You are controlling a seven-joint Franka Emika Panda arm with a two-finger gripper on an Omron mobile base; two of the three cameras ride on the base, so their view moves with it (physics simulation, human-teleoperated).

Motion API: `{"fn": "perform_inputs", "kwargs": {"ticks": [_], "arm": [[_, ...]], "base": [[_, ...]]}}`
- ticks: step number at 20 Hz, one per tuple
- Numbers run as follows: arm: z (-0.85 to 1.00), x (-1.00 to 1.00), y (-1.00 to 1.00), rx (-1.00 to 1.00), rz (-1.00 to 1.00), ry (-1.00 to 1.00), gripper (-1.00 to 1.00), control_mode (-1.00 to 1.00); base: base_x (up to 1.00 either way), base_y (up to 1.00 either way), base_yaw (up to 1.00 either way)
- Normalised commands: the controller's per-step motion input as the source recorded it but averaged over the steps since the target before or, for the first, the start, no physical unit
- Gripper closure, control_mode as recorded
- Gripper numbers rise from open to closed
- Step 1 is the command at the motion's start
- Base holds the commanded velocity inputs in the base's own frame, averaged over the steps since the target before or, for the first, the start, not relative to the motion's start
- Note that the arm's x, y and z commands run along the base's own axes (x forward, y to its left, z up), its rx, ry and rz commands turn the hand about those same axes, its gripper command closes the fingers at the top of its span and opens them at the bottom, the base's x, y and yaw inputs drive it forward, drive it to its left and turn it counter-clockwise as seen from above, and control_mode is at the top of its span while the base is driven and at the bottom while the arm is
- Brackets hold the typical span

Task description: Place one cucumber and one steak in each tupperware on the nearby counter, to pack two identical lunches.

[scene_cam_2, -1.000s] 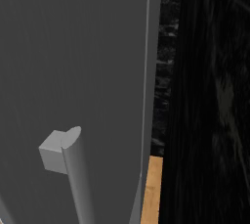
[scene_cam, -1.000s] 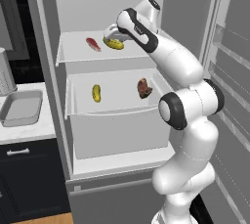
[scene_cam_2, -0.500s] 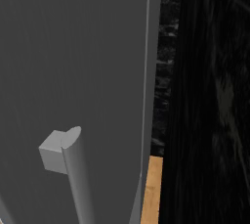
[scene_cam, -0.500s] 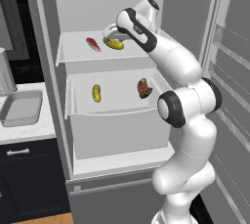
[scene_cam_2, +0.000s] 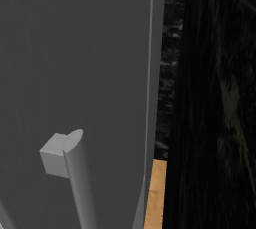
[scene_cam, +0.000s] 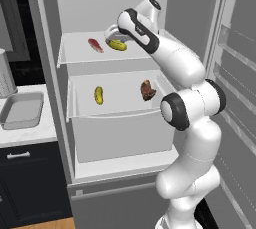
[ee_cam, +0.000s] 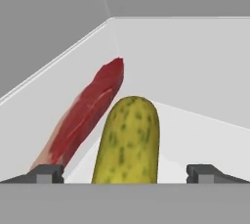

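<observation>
Pincer (ee_cam: 125,173) spread wide, nothing held; cucumber (ee_cam: 128,142) centred between tips, long axis along approach, steak (ee_cam: 85,115) just beside.

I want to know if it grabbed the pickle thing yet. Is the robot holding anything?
Nothing yet. The gripper is open, its fingertips on either side of the cucumber, not squeezing it.

On the upper fridge shelf a bumpy yellow-green cucumber (ee_cam: 128,140) lies between my spread fingertips, just beside a slim red-pink steak (ee_cam: 87,113). On the shelf below, a second cucumber (scene_cam: 99,95) and a darker brown-red steak chunk (scene_cam: 147,90) lie well apart. One light-grey tupperware (scene_cam: 22,110) sits on the white counter (scene_cam: 30,134) to the left.
</observation>
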Motion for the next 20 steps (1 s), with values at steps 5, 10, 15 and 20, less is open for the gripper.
{"fn": "perform_inputs", "kwargs": {"ticks": [5,10,15,20], "arm": [[-0.13,0.00,0.00,0.00,0.00,0.03,-1.00,-1.00],[-0.14,0.00,0.00,0.00,0.00,0.05,1.00,-1.00],[-0.01,0.10,0.00,0.00,0.00,0.02,1.00,-1.00],[0.00,0.00,0.00,0.00,0.00,0.00,1.00,-1.00]], "base": [[0.00,0.00,0.00],[0.00,0.00,0.00],[0.00,0.00,0.00],[0.00,0.00,0.00]]}}
